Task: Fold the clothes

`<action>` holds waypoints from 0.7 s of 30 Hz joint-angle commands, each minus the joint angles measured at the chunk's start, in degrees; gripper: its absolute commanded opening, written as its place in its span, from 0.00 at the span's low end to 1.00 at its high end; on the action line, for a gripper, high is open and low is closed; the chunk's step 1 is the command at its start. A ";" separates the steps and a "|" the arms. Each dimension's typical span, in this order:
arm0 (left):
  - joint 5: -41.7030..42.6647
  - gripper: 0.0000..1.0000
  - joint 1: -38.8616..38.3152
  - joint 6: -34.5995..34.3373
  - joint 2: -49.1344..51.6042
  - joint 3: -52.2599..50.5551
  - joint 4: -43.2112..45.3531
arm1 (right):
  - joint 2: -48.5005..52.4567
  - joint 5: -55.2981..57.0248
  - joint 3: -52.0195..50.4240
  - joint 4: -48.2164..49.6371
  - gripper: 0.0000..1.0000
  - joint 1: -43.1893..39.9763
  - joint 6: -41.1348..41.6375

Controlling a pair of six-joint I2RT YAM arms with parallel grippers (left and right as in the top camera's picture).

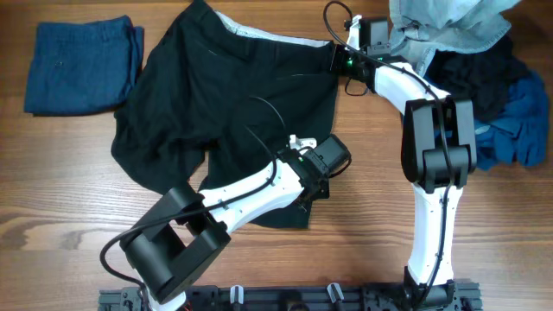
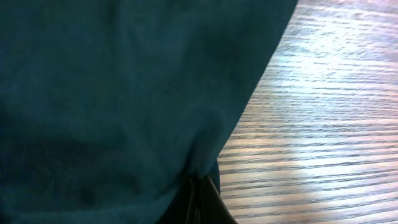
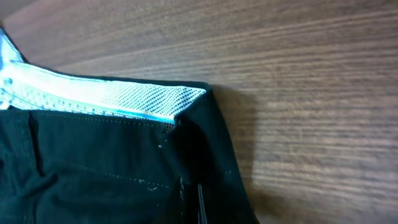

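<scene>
As I look down from the overhead camera, I see the black shorts (image 1: 225, 95) lying open on the table (image 1: 69, 190), between 1 folded blue garment (image 1: 82, 65) at the far left and a pile of unfolded clothes (image 1: 484, 78) at the far right. The left gripper (image 1: 318, 177) sits at the lower hem and the right gripper (image 1: 341, 62) at the waistband corner. I think they take 2 opposite ends so the cloth can be stretched flat for a fold.

On the left wrist camera, dark cloth fills most of the picture and its wrinkles run together into the fingers at the bottom edge. From this I judge the fingers are pinching the hem.

On the right wrist camera, the waistband (image 3: 124, 99) with its white mesh lining lies flat on the wood. Only 1 finger (image 3: 200, 202) shows at the bottom, but this hand is pressed together.
</scene>
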 commanded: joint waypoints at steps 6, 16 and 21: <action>-0.98 0.04 5.42 -0.50 -1.18 -0.15 -11.17 | -12.24 7.21 -1.16 -21.11 0.04 -4.11 -3.41; -0.98 0.04 14.86 9.49 -13.27 -0.11 -21.94 | -24.30 8.46 -1.31 -49.68 0.04 -5.42 -5.42; -1.01 0.04 15.39 14.34 -23.80 1.44 -22.43 | -24.33 8.28 -1.40 -55.34 0.05 -5.42 -6.40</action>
